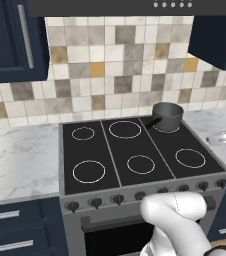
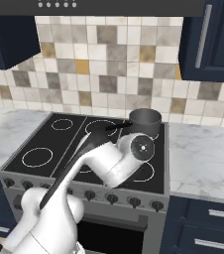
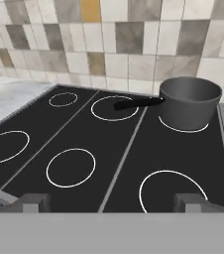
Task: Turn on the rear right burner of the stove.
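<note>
The dark grey saucepan sits on the thin white ring of the rear right burner of the black glass stove, presumably for heating, while the jaws stand open above the front edge, knobs untouched.

Stove black glass; saucepan seemingly matt metal.

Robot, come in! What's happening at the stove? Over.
Gripper open, empty, hovering over stove front. Rear right burner under the saucepan. Knobs untouched, arm not on them yet.
</note>
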